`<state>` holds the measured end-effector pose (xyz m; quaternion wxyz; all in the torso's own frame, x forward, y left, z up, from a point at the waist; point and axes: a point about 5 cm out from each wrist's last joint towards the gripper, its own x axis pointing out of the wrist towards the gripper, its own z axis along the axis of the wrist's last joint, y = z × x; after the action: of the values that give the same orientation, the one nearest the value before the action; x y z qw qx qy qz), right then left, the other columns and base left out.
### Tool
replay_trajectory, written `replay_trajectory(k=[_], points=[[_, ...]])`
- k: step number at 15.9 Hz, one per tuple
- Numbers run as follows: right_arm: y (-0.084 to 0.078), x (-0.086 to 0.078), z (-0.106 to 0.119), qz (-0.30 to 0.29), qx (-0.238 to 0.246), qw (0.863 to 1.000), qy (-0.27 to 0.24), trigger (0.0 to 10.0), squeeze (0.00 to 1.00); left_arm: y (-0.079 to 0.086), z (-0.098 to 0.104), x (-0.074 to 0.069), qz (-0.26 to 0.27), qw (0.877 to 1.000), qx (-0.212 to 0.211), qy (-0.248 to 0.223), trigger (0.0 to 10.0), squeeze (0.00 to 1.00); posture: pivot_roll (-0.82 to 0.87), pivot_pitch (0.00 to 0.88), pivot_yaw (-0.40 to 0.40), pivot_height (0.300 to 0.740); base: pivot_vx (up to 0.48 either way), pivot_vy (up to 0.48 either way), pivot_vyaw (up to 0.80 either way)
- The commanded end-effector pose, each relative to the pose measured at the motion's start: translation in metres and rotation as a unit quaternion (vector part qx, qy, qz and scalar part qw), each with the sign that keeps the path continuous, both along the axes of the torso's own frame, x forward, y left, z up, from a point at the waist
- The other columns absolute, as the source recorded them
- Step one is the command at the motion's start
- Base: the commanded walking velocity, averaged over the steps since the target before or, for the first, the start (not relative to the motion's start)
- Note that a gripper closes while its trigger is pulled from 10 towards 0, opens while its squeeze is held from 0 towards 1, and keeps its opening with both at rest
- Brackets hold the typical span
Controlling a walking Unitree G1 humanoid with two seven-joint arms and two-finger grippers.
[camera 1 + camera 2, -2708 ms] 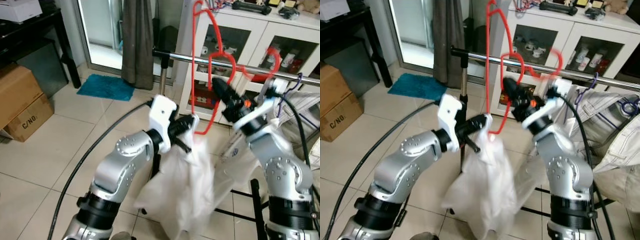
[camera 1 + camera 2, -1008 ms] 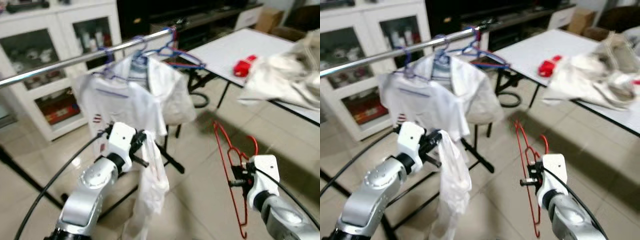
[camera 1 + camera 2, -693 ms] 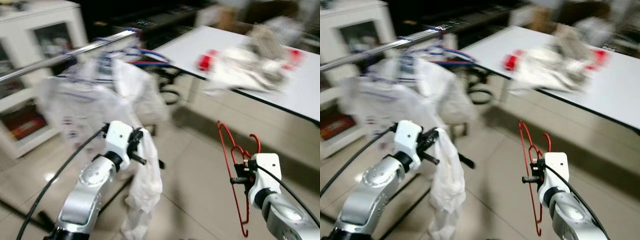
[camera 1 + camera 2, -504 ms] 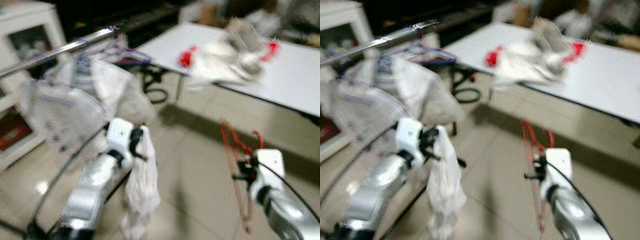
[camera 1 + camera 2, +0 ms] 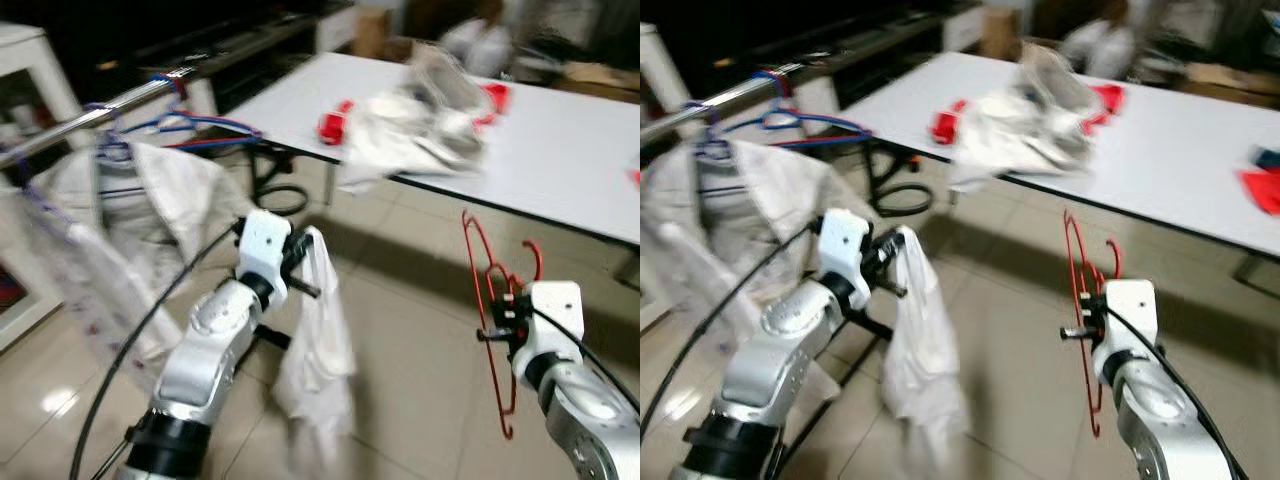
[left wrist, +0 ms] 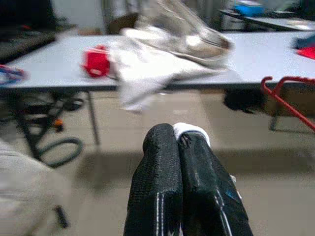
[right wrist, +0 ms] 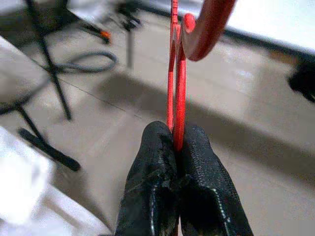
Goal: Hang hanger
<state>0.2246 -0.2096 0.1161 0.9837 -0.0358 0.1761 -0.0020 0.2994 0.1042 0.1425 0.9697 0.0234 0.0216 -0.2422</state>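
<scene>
At about table height on the right, the right pincer (image 5: 1076, 332) is clamped on the red hanger (image 5: 1081, 300) while the left pincer (image 5: 305, 268) grips a white garment (image 5: 318, 360); carrying seems underway, and next both must meet so the hanger enters the garment.

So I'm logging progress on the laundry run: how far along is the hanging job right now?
Partly done: shirts already hang on the rail. In hand: the right gripper is shut on the red hanger, and the left gripper is shut on a white garment. Left: the garment is not on the hanger, which is not on the rail, and more clothes lie on the white table.
</scene>
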Motion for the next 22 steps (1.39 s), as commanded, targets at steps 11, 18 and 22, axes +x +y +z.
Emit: replay_trajectory(k=[11, 18, 22], points=[[0.005, 0.003, 0.030, 0.058, 0.033, 0.995, -0.080, 10.0, 0.00, -0.018, 0.044, 0.023, -0.039, 0.996, -0.029, -0.070, 10.0, 0.00, -0.03, 0.000, 0.030, 0.740, 0.428, 0.000, -0.73], [-0.001, -0.021, 0.083, 0.289, 0.073, 0.946, -0.129, 10.0, 0.00, -0.031, 0.115, 0.068, -0.034, 0.987, -0.055, -0.144, 10.0, 0.00, -0.02, 0.000, 0.029, 0.740, 0.425, 0.000, -0.33], [-0.010, -0.035, 0.093, 0.375, 0.069, 0.921, -0.079, 10.0, 0.00, -0.027, 0.181, 0.094, -0.024, 0.976, -0.047, -0.213, 10.0, 0.00, -0.02, 0.000, 0.045, 0.740, 0.417, 0.000, 0.00]])
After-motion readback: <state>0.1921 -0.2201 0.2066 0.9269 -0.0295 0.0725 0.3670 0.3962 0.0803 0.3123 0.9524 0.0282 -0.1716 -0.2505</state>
